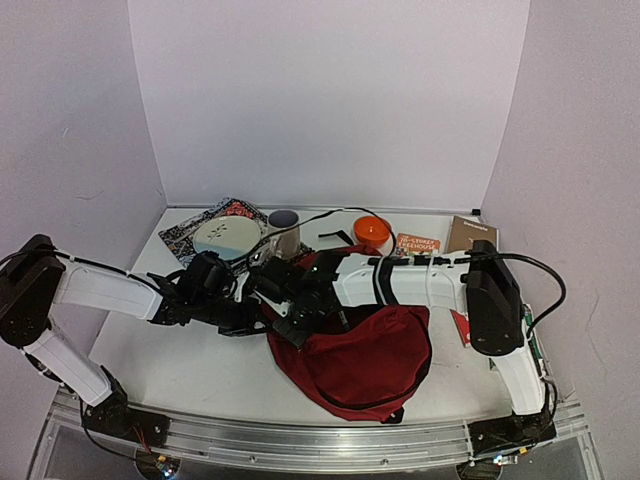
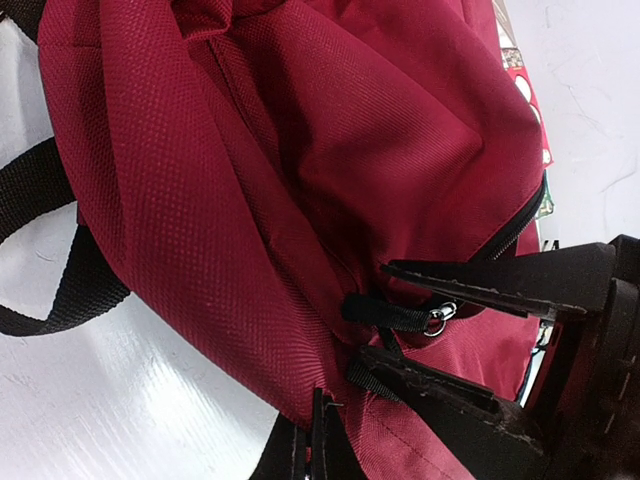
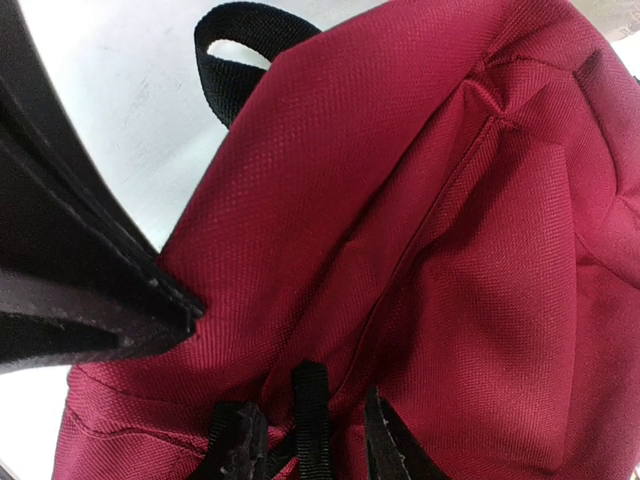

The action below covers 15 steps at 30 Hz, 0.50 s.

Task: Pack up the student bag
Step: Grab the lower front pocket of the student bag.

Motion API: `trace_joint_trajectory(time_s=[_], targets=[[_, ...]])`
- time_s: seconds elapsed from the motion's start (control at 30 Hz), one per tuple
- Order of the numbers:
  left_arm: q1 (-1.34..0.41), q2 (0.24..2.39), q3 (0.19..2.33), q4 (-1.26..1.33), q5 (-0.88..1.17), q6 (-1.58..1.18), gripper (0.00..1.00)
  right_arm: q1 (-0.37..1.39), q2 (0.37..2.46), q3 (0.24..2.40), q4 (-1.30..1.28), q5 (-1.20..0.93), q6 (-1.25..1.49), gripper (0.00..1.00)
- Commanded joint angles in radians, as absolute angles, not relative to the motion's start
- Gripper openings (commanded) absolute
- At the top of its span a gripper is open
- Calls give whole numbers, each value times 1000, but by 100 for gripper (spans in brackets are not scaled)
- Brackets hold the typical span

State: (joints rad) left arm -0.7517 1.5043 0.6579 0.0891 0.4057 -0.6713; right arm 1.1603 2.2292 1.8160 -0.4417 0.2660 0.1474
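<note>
Student bag (image 1: 365,365), just one, lies low in the middle of the top view, close to the table's (image 1: 170,365) near edge, with bare room to its left. Left claw (image 2: 372,320) is clamped on red cloth by the black zip pull (image 2: 400,313). Right claw (image 1: 292,322) sits at the bag's upper-left corner. Both fingers show clearly, parted around the black zip pull. Two arms hide that corner.
</note>
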Motion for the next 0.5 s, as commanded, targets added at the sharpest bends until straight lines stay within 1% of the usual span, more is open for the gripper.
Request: trace_joint_trajectory(time_s=[0.0,0.1,0.27,0.3,0.4,0.47], targets=[[-756,1459,658,139,411,-679,0,1166,2229,1805,-471,295,143,32],[-756,1453,657,138,410,-679,0,1166,2242,1797,-471,318,148,28],[-756,1450,651,138,411,-680,0,1166,2252,1797,-471,345,159,18],[-756,1450,649,138,410,-680,0,1166,2250,1798,-471,350,161,15],[-756,1450,643,138,398,-680,0,1166,2230,1799,-471,359,168,1],[-756,1451,637,137,382,-681,0,1166,2207,1793,-467,360,172,0]])
